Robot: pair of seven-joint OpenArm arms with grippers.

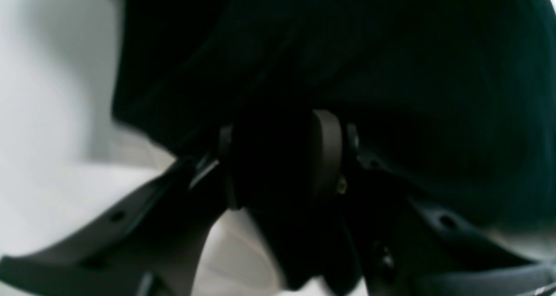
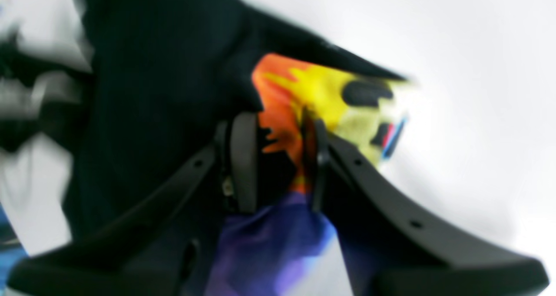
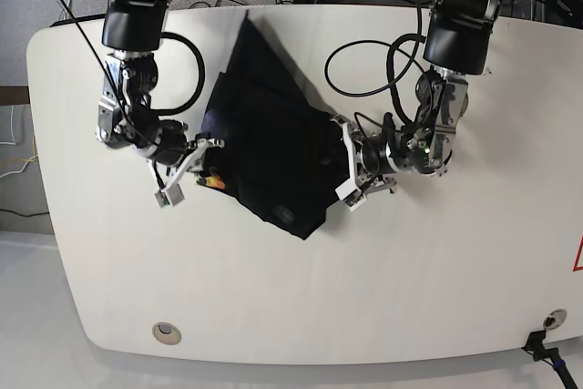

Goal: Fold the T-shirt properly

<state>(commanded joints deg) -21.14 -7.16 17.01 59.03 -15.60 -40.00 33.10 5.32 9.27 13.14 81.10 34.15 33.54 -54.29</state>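
While blurred, both grippers clamp T-shirt [image 3: 269, 157]

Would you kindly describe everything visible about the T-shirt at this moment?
The T-shirt is black cloth, bunched and partly lifted in a rumpled diagonal shape over the white table. Mostly plain black shows; an orange-yellow and purple-blue print peeks out at one edge. The right gripper pinches that printed edge, and the left gripper clamps plain black fabric on the opposite side.
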